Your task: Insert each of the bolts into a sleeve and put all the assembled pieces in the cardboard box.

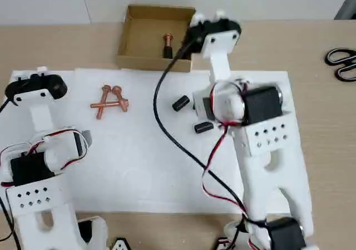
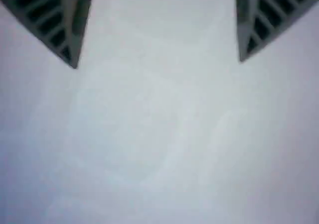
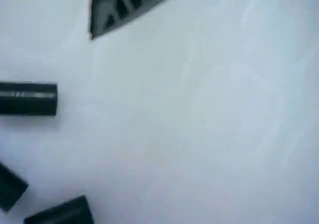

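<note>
A cardboard box [image 1: 129, 44] stands at the back of the table, with one copper bolt set in a black sleeve [image 1: 167, 45] inside it. Loose copper bolts [image 1: 109, 100] lie crossed on the white sheet. Two black sleeves [image 1: 180, 103] [image 1: 203, 126] lie mid-sheet, beside the right arm [image 1: 250, 116]. In the right wrist view, three sleeves [image 3: 28, 98] [image 3: 10, 186] [image 3: 60, 211] lie off to one side of my open, empty right gripper [image 3: 209, 15]. My left gripper [image 2: 158, 62] hangs open over bare sheet, holding nothing.
The white sheet [image 1: 139, 172] covers the middle of the wooden table. Scissors [image 1: 342, 61] lie at the far right. A black cable [image 1: 167, 128] runs across the sheet from the box toward the front. The left arm [image 1: 39, 150] stands at the sheet's left edge.
</note>
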You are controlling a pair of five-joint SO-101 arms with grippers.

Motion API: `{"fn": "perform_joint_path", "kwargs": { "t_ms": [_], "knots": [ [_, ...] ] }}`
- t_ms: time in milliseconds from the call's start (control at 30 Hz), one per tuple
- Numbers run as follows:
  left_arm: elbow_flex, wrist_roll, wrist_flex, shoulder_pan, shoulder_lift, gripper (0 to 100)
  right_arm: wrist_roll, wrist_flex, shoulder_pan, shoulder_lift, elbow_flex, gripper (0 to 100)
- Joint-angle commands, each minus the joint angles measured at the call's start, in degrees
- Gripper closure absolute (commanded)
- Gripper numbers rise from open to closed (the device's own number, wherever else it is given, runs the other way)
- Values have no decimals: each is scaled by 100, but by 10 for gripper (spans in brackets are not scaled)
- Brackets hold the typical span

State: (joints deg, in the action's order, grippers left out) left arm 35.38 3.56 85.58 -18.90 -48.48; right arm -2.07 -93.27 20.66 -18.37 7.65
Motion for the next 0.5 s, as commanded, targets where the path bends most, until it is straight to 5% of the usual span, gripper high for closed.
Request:
{"fn": "perform_joint_path", "kwargs": {
  "t_ms": [0, 200, 333, 467],
  "knots": [
    [-189, -9, 0, -18, -35, 804, 0, 778, 22, -303, -633, 853],
    [-180, -9, 0, -18, -35, 804, 88, 2651, 22, -303, -1996, 853],
    [-180, -9, 9, -18, -35, 804, 1178, 2844, -4, -84, -2365, 853],
    [-180, -9, -9, -18, -35, 804, 1380, 2862, 22, 470, -2277, 853]
  ]
}}
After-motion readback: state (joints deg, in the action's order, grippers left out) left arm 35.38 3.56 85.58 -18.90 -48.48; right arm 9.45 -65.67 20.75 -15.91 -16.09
